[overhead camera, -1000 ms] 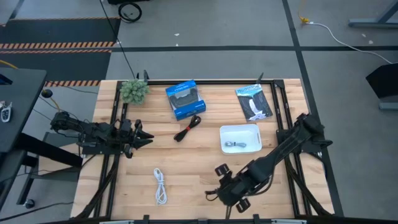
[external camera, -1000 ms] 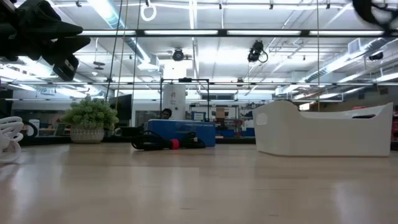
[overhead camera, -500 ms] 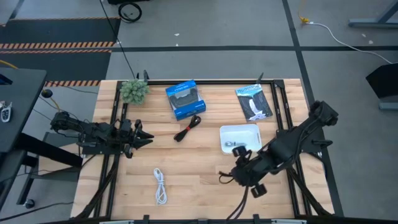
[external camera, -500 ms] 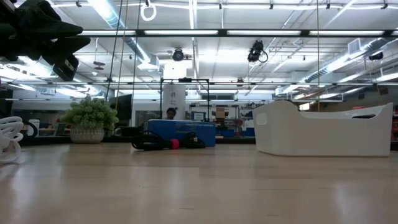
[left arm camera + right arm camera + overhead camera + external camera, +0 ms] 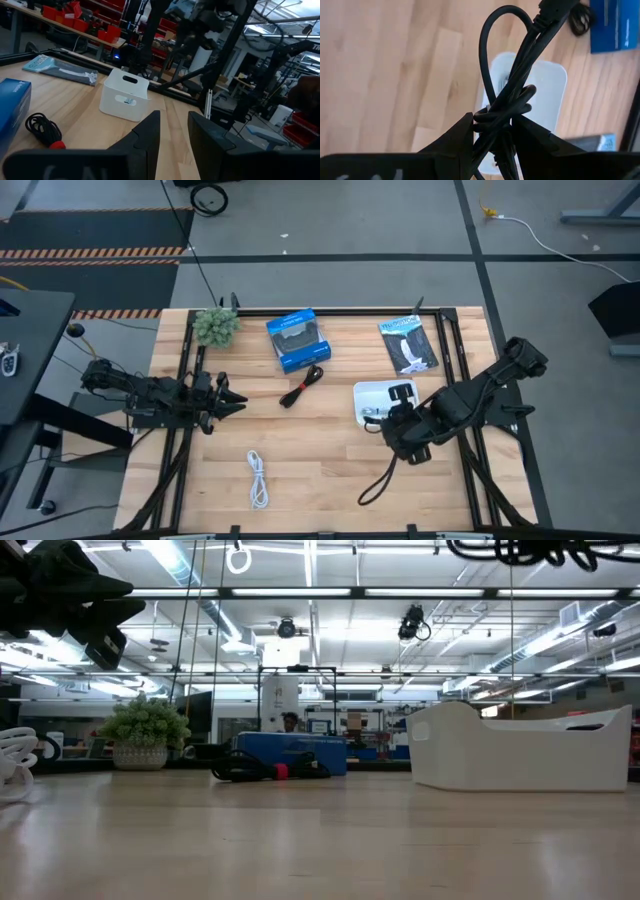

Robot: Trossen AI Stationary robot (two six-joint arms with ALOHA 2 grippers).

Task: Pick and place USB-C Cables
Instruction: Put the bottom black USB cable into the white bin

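My right gripper (image 5: pixel 398 428) is shut on the black cable (image 5: pixel 380 480) at the near edge of the white bin (image 5: pixel 400 388); the cable also shows at the top of the low view (image 5: pixel 520 550). A pale blue-grey cable (image 5: pixel 374 415) lies inside the bin. The black-and-red cable (image 5: pixel 303 387) rests flat on the table before the blue box (image 5: pixel 297 340). The white cable (image 5: pixel 258 478) lies near the table's near edge. My left gripper (image 5: pixel 225 398) waits open at the table's left side, touching nothing. My right gripper pinches the black cable between its two fingers (image 5: pixel 455 142) at the wrapped middle of the bundle (image 5: pixel 502 112), coming from above. The cable is lifted clear of the table, with a long loop (image 5: pixel 370 492) trailing out toward the near edge.
A flat black-and-white packet (image 5: pixel 408 343) lies at the far right, beyond the bin. A small potted plant (image 5: pixel 215 325) stands at the far left corner. Bare wood (image 5: pixel 320 440) spreads across the middle of the table between the white cable and the bin.
My right gripper has carried the black cable from the near edge toward the far side, up to the white bin, rising as it went. The cable has come clear of the table and trails behind the gripper.
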